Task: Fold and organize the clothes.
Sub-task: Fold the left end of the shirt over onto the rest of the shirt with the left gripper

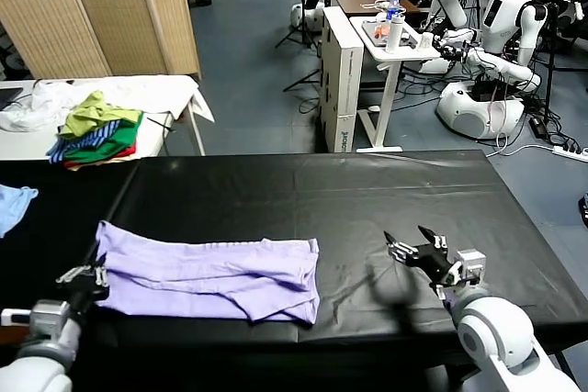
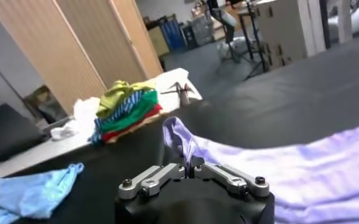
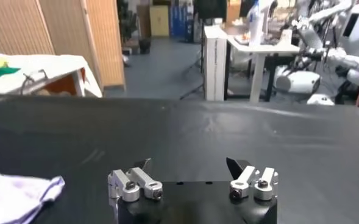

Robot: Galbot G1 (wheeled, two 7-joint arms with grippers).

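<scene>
Pinching the T-shirt (image 1: 211,274) at its near-left edge, my left gripper (image 1: 84,274) is clamped; right gripper (image 1: 415,248) open, idle right; next, another fold.

A black surface (image 1: 367,199) fills the foreground. Beyond its left end, a white-covered table (image 1: 147,94) carries a green, striped and red heap of garments (image 1: 96,130) — a light blue garment (image 1: 14,204) lies nearer, at the left edge. Behind stand a wicker screen (image 1: 101,11) and a white desk (image 1: 400,48).
</scene>
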